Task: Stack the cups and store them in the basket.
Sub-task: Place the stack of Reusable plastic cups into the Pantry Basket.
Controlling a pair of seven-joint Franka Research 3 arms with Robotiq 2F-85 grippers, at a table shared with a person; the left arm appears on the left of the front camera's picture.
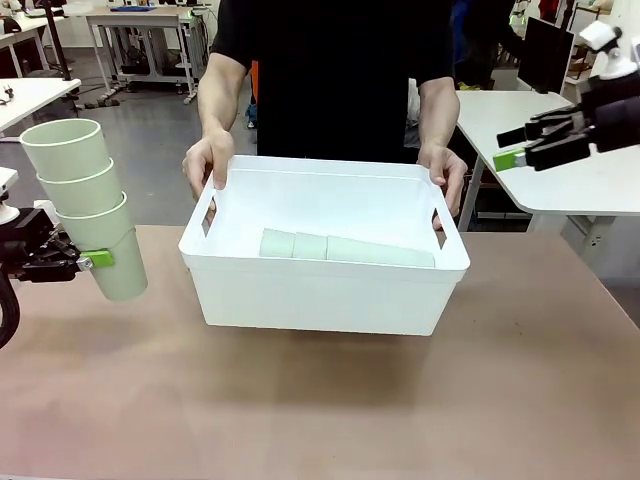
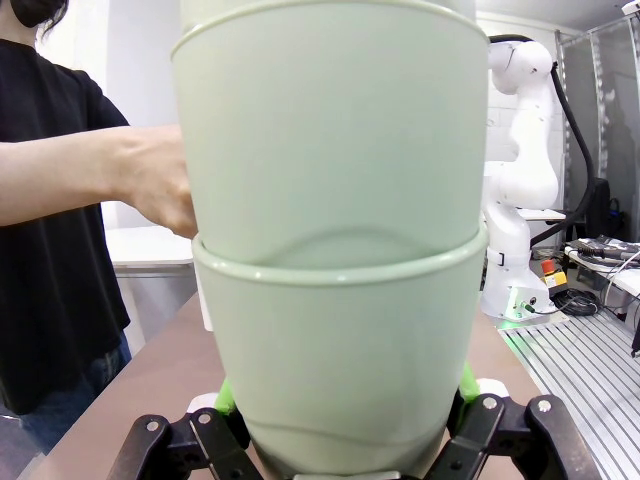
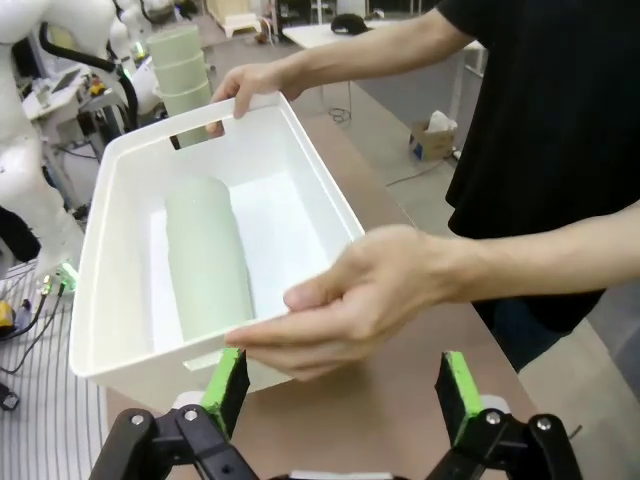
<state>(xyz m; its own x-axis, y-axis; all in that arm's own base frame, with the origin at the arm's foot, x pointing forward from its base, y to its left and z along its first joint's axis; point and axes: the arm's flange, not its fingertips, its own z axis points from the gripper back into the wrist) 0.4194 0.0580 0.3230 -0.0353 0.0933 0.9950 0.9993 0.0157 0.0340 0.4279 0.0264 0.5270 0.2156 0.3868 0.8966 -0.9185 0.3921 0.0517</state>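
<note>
My left gripper (image 1: 92,260) is shut on the lowest of three stacked mint-green cups (image 1: 85,195), held tilted above the table's left edge. In the left wrist view the stack of cups (image 2: 340,250) sits between my green-padded fingers (image 2: 225,400). The white basket (image 1: 320,290) is held up above mid-table, and a person's hands (image 1: 208,160) grip both of its short ends. More stacked cups (image 1: 345,248) lie on their side inside it. My right gripper (image 1: 515,150) hangs open, high at the right. In the right wrist view the right gripper (image 3: 342,395) stands open just short of the basket (image 3: 130,180), where the cups (image 3: 205,255) lie.
The person stands at the far edge behind the basket; one hand (image 3: 360,300) is on the basket's rim just in front of my right gripper. A white table (image 1: 560,150) stands at the back right. Bare brown tabletop (image 1: 320,410) lies in front of the basket.
</note>
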